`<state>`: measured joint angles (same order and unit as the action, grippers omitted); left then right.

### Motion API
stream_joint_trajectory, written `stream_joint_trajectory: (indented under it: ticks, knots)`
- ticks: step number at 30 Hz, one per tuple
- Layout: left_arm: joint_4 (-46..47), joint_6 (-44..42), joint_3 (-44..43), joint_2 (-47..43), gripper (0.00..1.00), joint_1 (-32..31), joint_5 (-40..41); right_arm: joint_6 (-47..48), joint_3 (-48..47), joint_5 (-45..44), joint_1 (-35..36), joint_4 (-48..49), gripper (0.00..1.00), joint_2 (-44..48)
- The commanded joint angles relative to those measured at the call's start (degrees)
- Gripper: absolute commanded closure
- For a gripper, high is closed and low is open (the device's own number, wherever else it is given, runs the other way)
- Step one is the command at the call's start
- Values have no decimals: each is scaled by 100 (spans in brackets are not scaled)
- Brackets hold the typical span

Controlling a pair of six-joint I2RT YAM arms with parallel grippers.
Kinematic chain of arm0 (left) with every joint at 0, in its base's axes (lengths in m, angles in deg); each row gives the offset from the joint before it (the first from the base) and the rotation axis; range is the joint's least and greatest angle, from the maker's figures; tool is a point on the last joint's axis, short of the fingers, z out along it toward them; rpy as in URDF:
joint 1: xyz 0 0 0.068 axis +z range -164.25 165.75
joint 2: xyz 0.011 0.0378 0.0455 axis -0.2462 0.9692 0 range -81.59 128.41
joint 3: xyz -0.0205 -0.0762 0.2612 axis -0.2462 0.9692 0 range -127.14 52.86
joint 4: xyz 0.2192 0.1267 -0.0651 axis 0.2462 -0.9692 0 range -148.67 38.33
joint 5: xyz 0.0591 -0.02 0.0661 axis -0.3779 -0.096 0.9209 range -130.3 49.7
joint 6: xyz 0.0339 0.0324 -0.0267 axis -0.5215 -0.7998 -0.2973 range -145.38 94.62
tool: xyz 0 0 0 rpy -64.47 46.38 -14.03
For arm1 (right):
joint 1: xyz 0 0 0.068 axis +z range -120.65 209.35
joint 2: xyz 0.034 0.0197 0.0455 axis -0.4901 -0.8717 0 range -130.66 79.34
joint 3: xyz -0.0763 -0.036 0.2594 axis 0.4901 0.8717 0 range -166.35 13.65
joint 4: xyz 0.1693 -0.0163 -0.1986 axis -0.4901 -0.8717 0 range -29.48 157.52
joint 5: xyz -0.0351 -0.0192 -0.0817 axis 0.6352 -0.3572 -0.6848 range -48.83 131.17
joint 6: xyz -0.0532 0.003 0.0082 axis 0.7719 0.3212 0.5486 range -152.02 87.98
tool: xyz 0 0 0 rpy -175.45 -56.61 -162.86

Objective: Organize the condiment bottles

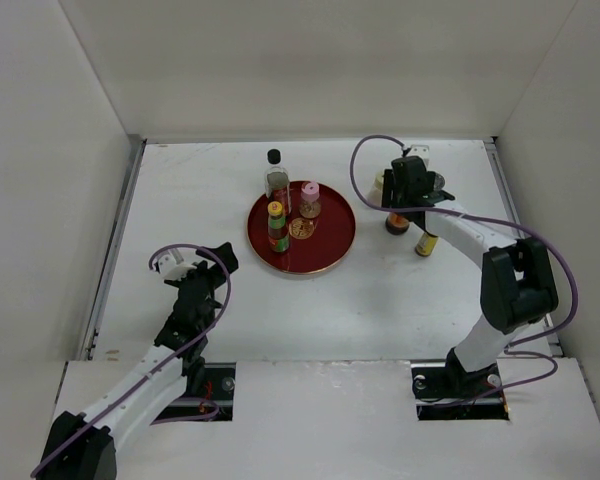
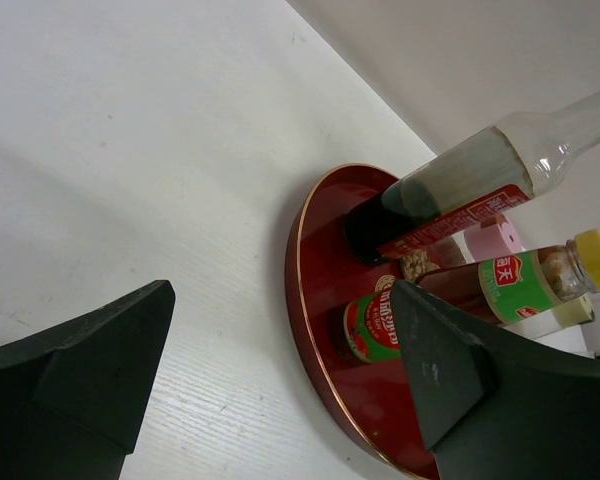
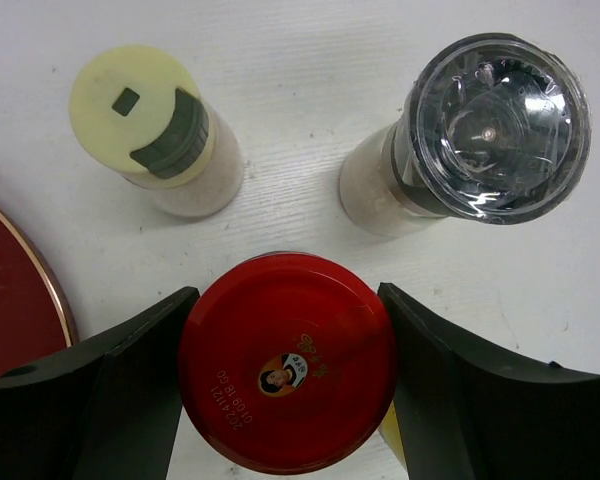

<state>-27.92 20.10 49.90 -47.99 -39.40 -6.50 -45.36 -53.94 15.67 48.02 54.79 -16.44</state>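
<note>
The right gripper point(image 3: 285, 297) is clamped on the red-lidded glass jar point(image 3: 287, 362), a finger pressed to each side of the lid. Its wrist camera looks straight down on this, while from above the arm partly covers the jar. The same wrist view shows two neighbours standing close behind on the white table point(image 3: 310, 60) — a pale yellow-green flip-top shaker point(image 3: 145, 115) and a clear-topped grey grinder point(image 3: 495, 125); overhead the gripper hides them in large part. A yellow sliver by the right finger is probably the small yellow bottle point(image 1: 427, 242), seen overhead just right of the jar.

The round red tray point(image 1: 330, 250) sits mid-table, left of this group. It carries a tall clear glass bottle with a black cap point(image 1: 276, 175), a pink-capped jar point(image 1: 310, 198) and a yellow-capped sauce bottle point(image 1: 277, 225).

The left gripper point(image 1: 195, 290) hangs spread wide with nothing between its fingers, well short of the tray; its camera catches the tray's near rim and cuts off the tall bottle's cap.
</note>
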Motion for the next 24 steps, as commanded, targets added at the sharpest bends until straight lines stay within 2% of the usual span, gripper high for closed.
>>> stream_joint_trajectory:
  ticks: [1,10,14,19,24]
  knots:
    - [200,58,-12,23,10,14,-67,34,-202,-17,122,314,38,95]
    - [209,58,6,32,10,14,-75,95,-113,-96,412,667,44,1246]
    - [236,49,6,23,10,-21,-41,183,-237,-148,825,684,44,1440]
    - [253,49,-11,76,10,-12,-102,174,-570,-131,1581,1071,45,984]
    - [201,41,15,-29,10,49,-111,86,-1220,-148,2275,1308,45,27]
